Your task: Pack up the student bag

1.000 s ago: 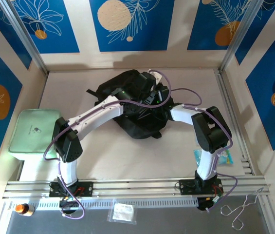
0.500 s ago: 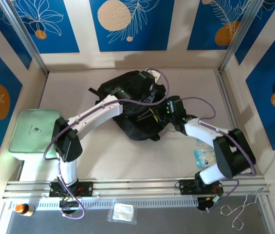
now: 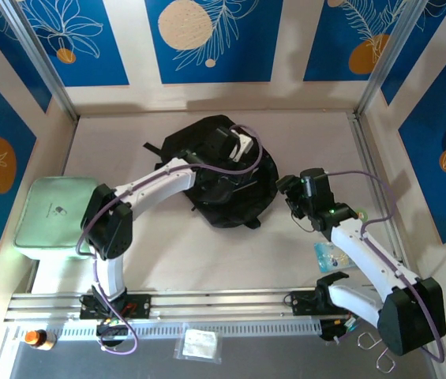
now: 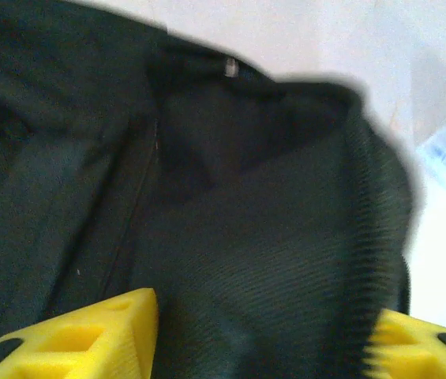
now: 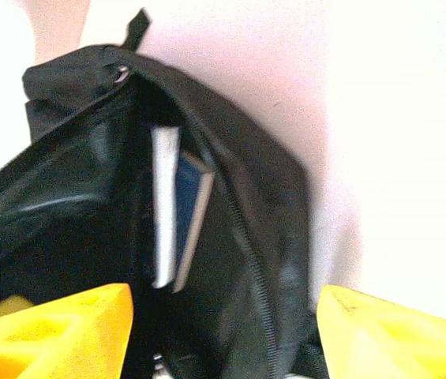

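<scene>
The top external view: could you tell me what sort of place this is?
Probably a robot lab work cell: blue leaf-print wall panels enclose a table, metal rails run along its near edge, and the student bag lies in the middle.

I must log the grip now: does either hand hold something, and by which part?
Nothing is held. The left hand is open above the student bag; the right hand is open, facing its opening.

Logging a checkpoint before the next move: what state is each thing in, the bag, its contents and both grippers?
student bag: unzipped, main compartment gaping.
books: tucked inside the bag.
left gripper: open, over the bag's fabric.
right gripper: open, facing the bag's opening.
</scene>
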Motion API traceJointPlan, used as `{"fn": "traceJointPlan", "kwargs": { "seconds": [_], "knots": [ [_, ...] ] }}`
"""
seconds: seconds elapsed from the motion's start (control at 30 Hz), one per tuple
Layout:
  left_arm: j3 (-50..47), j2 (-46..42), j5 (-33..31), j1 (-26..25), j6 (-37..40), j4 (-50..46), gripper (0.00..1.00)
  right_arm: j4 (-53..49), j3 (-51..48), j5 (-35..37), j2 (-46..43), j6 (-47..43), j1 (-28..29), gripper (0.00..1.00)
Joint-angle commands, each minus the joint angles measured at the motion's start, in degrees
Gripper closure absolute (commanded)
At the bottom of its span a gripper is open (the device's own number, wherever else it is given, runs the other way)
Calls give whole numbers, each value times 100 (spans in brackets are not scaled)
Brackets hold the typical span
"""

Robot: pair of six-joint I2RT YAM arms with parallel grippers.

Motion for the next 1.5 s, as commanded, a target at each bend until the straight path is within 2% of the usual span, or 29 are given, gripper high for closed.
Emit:
{"fn": "traceJointPlan", "kwargs": {
  "seconds": [0.0,0.17,0.3,0.43,0.53,0.6,0.67,0.73,0.83,1.03,1.1,1.2,1.47],
  "knots": [
    [-375,-588,459,332,-462,157,43,-441,217,348,-53,-409,-63,32],
    [-1334,-1311,607,1089,-1371,529,33,-413,381,262,126,-687,-59,26],
    [-2282,-1806,1354,1713,-1818,1242,28,-487,478,335,131,-757,-29,25],
    [-2790,-2167,1541,2106,-1946,1508,24,-496,573,387,93,-854,-20,25],
    [-3245,-2596,2070,2306,-1800,2154,20,-522,645,390,80,-897,-29,25],
    [-3443,-2854,1684,2325,-1712,2107,15,-505,682,362,84,-921,-20,25],
    [-3304,-2850,1147,2386,-1703,1496,16,-491,712,338,93,-930,-15,25],
    [-3214,-2743,1027,2518,-1730,1142,18,-504,769,341,77,-989,-20,25],
    [-3383,-2546,974,2697,-2087,1236,24,-500,858,355,17,-1094,-20,25],
    [-3264,-1769,1021,2879,-2825,1268,44,-478,946,127,76,-1150,15,25],
    [-3210,-1500,1046,2941,-3111,1411,53,-461,924,76,132,-1122,49,25],
    [-3145,-1157,1265,2983,-3378,1797,60,-420,897,-64,216,-1088,76,25],
    [-2802,-491,1492,2986,-3612,2108,63,-63,1048,-952,641,-1477,161,27]
  ]
}}
